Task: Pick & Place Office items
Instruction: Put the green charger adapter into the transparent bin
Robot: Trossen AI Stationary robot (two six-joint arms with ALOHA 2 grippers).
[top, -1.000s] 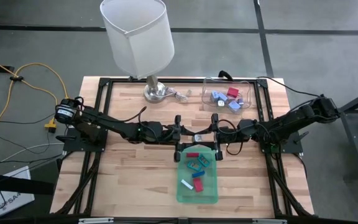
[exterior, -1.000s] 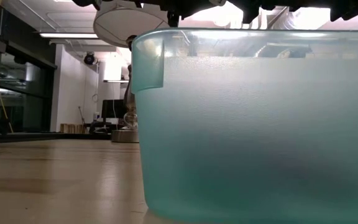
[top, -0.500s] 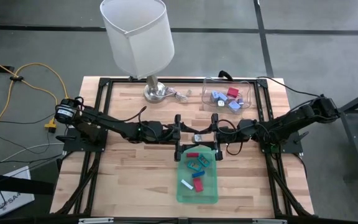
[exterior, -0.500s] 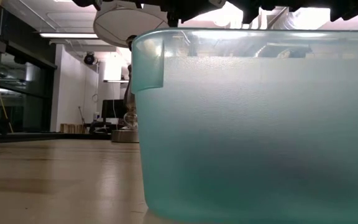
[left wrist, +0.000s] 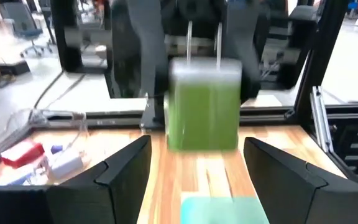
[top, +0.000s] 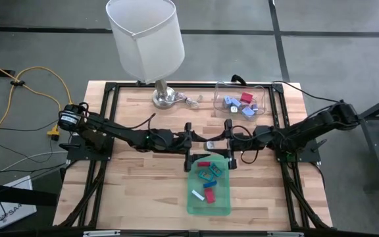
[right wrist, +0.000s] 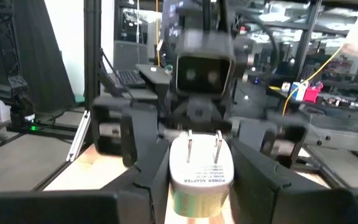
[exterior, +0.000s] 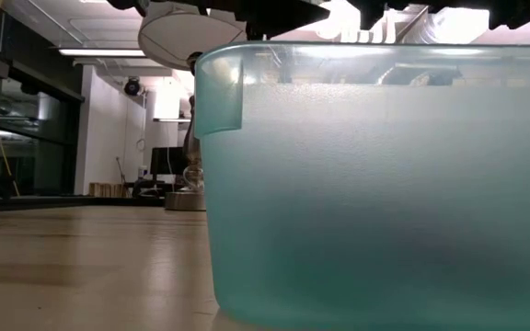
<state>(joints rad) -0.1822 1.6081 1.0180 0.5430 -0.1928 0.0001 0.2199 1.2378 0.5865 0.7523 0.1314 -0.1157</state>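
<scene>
My two grippers meet at the table's middle, just beyond the far end of the green tray (top: 221,201). My right gripper (top: 226,141) is shut on a small green-and-white power adapter (top: 210,144) with two metal prongs. My left gripper (top: 193,141) faces it, open, with a finger on either side of the adapter (left wrist: 202,102); I cannot tell whether they touch it. Several office items lie in the tray: a red block (top: 204,163), teal clips (top: 209,172), a white stick (top: 197,194). The tray's wall (exterior: 385,184) fills the low view. My right gripper pinches the adapter's two side faces (right wrist: 174,174) between its two fingers. The fingers come level from the table's right side. The adapter is lifted clear of the table, upright, its prongs (right wrist: 202,144) pointing up and its labelled face toward my wrist.
A clear container (top: 219,92) with blue and red pieces stands at the far right; it also shows in the left wrist view (left wrist: 23,155). A lamp with a white shade (top: 147,39) stands at the far middle. Dark frame rails run along both table sides.
My right gripper has risen very slightly. The things in the tray and the container have stayed where they were.
</scene>
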